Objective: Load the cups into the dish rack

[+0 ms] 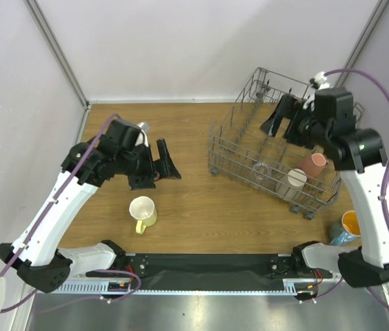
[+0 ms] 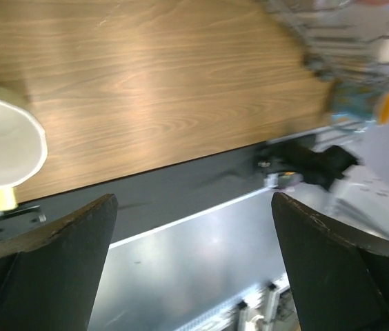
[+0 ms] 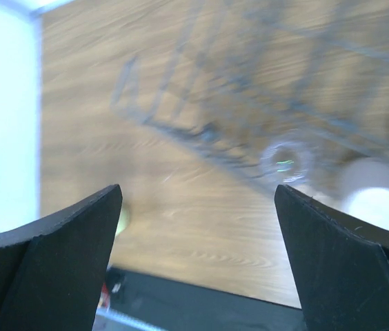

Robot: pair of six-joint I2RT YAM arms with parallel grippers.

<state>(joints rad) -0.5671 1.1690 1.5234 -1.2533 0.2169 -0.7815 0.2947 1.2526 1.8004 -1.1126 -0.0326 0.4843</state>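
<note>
The grey wire dish rack (image 1: 236,148) stands on the right half of the wooden table. Inside its near end are a small clear glass (image 1: 261,169), a beige cup (image 1: 296,178) and a salmon-pink mug (image 1: 313,163). On the table at front left, a pale yellow mug (image 1: 143,212) stands upright. A blue tumbler (image 1: 346,226) with an orange inside sits near the table's right front corner. My left gripper (image 1: 158,169) hovers open above and behind the yellow mug (image 2: 1,145). My right gripper (image 1: 284,123) hangs open and empty over the rack (image 3: 250,89), with the glass (image 3: 285,160) below it.
Grey walls close in the table at the back and both sides. A black strip and a metal shelf (image 2: 201,241) run along the near edge between the arm bases. The blue tumbler (image 2: 360,110) shows blurred at the far right of the left wrist view.
</note>
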